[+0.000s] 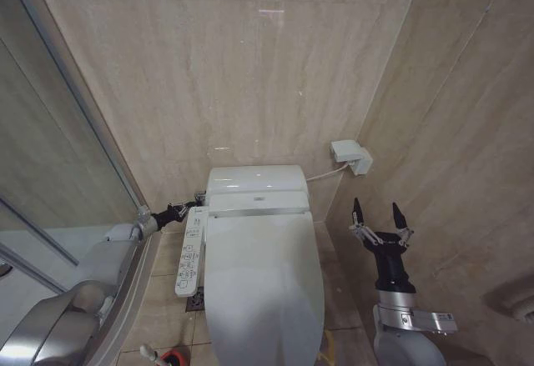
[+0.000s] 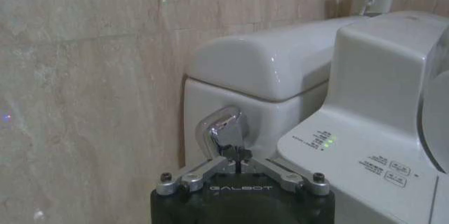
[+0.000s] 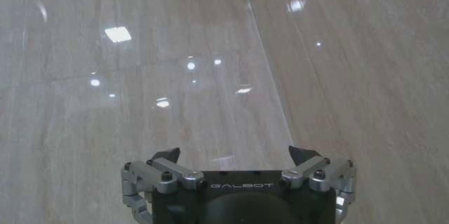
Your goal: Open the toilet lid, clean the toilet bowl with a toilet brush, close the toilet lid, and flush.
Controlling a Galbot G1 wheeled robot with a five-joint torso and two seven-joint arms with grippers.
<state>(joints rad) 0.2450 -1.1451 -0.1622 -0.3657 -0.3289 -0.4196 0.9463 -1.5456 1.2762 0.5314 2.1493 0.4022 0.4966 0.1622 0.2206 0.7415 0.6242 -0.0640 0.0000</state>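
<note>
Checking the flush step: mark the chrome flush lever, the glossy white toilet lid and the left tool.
Chrome flush lever (image 2: 222,132), left wrist view: on its curved handle.
Glossy white toilet lid (image 1: 263,278), head view: middle of its closed top.
Left tool (image 2: 237,156), left wrist view: at the shut fingertips against the lever.

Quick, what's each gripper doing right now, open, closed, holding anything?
Left gripper: closed, fingertips at the chrome flush lever on the tank's side.
Right gripper: open, holding nothing, raised beside the toilet.

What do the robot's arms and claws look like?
Both arms are shiny silver metal. Each ends in a black wrist block with "GALBOT" printed in pale letters, silver bolted linkages and pointed black fingertips: the left gripper and the right gripper.
</note>
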